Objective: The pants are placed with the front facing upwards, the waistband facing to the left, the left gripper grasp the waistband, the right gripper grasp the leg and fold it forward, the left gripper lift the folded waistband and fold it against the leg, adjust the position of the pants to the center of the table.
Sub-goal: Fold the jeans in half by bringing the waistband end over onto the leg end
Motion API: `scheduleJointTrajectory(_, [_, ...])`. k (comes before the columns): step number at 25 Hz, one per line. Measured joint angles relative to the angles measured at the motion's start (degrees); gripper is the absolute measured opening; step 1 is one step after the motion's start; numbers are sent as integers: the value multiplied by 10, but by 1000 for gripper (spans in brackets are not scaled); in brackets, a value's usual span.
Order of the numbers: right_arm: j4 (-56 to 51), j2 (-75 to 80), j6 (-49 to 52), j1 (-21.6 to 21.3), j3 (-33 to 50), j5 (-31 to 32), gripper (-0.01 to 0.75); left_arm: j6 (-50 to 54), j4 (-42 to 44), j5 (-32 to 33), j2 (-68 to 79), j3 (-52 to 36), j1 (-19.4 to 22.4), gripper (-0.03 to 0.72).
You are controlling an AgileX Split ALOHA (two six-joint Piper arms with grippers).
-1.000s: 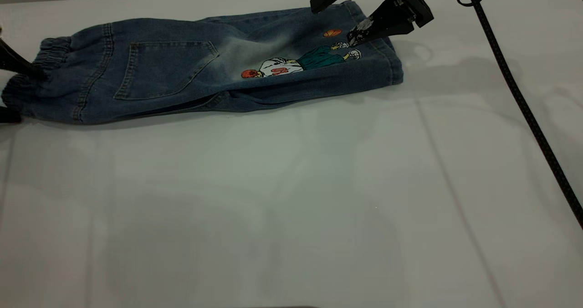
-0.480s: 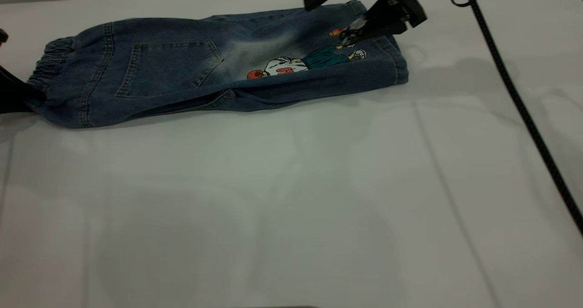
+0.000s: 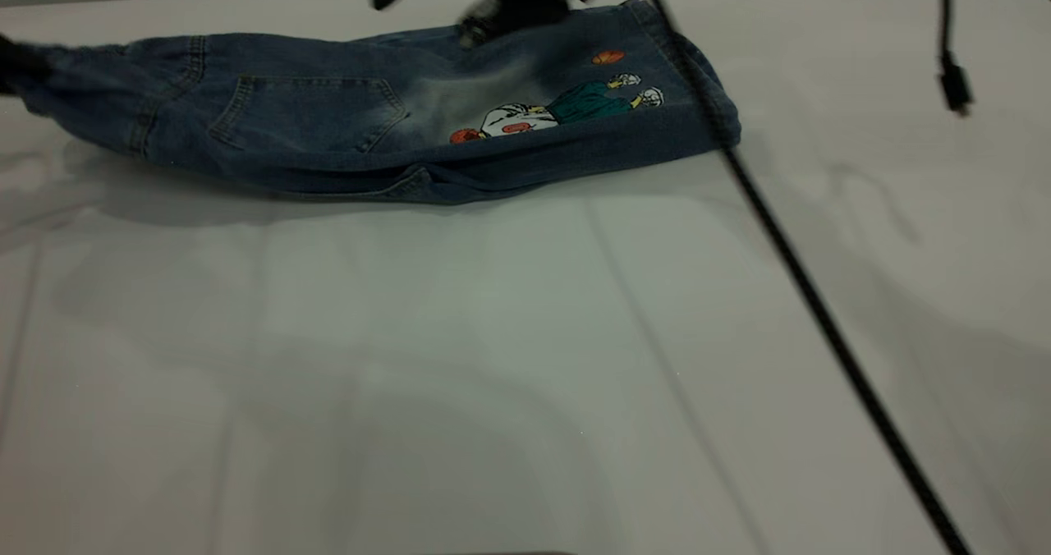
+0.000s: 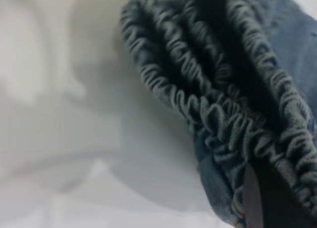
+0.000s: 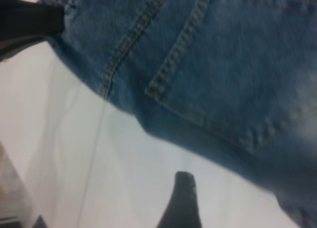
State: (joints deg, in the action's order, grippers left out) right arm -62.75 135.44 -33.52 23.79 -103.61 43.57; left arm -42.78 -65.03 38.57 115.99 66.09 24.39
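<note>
The blue denim pants (image 3: 345, 120) lie folded lengthwise across the far part of the table (image 3: 493, 358), back pocket and cartoon print facing up. My left gripper (image 3: 12, 62) is at the far left, shut on the waistband (image 4: 208, 99), whose ruched end hangs raised off the table. One of its fingers (image 4: 253, 201) presses into the gathers. My right gripper (image 3: 427, 15) hovers open above the middle of the pants' far edge, holding nothing. One of its fingertips (image 5: 182, 193) shows over bare table beside the pocket seam.
A black cable (image 3: 788, 251) runs diagonally from the top across the leg hem to the lower right. A second cable with a plug (image 3: 952, 87) hangs at the upper right. Bare tabletop fills the near half.
The right gripper has swung left from the leg hem to above the middle of the pants, dragging its cable along. The left gripper has raised the waistband off the table.
</note>
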Motion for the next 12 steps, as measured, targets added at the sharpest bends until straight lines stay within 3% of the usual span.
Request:
scheduleJointTrajectory(6, [45, 92, 63, 37, -118, -3, 539, 0, 36, 12, -80, -1, -54, 75])
scheduleJointTrajectory(12, [48, 156, 95, 43, -179, 19, 535, 0, 40, 13, -110, -5, -100, 75])
